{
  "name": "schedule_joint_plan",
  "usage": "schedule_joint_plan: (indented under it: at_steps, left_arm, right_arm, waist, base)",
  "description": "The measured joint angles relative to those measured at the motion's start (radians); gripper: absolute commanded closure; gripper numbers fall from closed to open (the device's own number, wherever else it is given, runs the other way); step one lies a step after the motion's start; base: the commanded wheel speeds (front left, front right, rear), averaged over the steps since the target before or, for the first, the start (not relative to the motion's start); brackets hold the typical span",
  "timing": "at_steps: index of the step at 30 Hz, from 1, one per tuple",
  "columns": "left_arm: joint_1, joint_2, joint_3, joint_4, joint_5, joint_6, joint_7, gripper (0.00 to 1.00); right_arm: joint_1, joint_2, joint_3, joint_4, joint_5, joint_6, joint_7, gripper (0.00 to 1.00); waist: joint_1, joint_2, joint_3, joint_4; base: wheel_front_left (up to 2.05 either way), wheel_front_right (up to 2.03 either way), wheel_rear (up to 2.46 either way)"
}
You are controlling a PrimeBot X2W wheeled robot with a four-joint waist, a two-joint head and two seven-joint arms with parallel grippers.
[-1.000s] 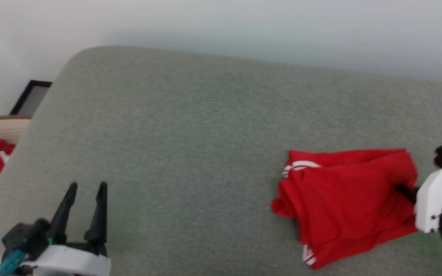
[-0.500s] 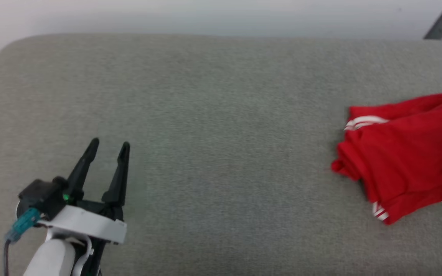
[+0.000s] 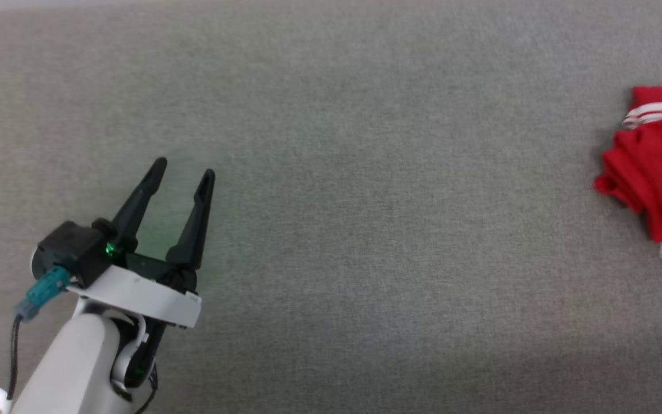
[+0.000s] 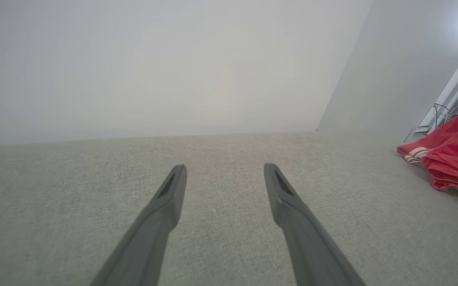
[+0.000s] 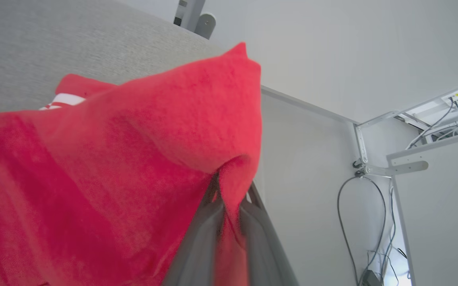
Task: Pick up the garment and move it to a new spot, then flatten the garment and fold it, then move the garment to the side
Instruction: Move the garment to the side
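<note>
The garment point(image 3: 655, 167), a red T-shirt with white stripe trim, lies bunched at the right edge of the grey cushion in the head view. It shows as a red heap point(image 4: 453, 155) at the right of the left wrist view. In the right wrist view my right gripper point(image 5: 229, 206) is shut on a fold of the garment point(image 5: 141, 159), the red cloth draping over its two fingers. My left gripper point(image 3: 184, 172) stands open low on the left, over bare cushion, nothing between its fingers point(image 4: 169, 198).
The grey fabric cushion point(image 3: 365, 201) spreads across the head view. A white wall point(image 4: 153, 67) rises behind it. In the right wrist view a white cabinet point(image 5: 439, 206) with cables point(image 5: 346, 206) stands past the cushion's end.
The head camera has swung right and down, and my right gripper has carried the garment toward the picture's right edge. My left gripper stays open. The right arm has left the head view.
</note>
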Motion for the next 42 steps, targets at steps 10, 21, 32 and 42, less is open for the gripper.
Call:
schedule_joint_plan:
  at_steps: [10, 21, 32, 42]
  left_arm:
    - [-0.049, 0.019, -0.032, -0.006, -0.003, 0.0, 0.0, 0.0]
    - [-0.079, 0.039, -0.054, -0.006, -0.017, 0.0, 0.0, 0.0]
    - [-0.074, 0.038, -0.037, 0.006, -0.021, 0.0, 0.0, 0.0]
    - [-0.006, 0.021, 0.009, 0.01, -0.022, 0.0, 0.0, 0.0]
  right_arm:
    - [-0.062, -0.012, -0.058, 0.13, -0.179, 0.0, -0.116, 1.0]
    - [-0.077, 0.095, -0.168, 0.301, -0.291, 0.0, -0.165, 1.0]
    - [-0.117, 0.178, -0.31, 0.387, -0.391, 0.0, -0.202, 0.28]
    - [-0.123, 0.227, -0.353, 0.347, -0.419, 0.0, -0.235, 0.0]
  waist:
    - [0.0, 0.0, 0.083, -0.032]
    - [0.0, 0.0, 0.134, -0.018]
    - [0.0, 0.0, 0.121, -0.012]
    - [0.0, 0.0, 0.04, -0.01]
  base:
    - [0.0, 0.0, 0.0]
    - [0.0, 0.0, 0.0]
    - [0.0, 0.0, 0.0]
    - [0.0, 0.0, 0.0]
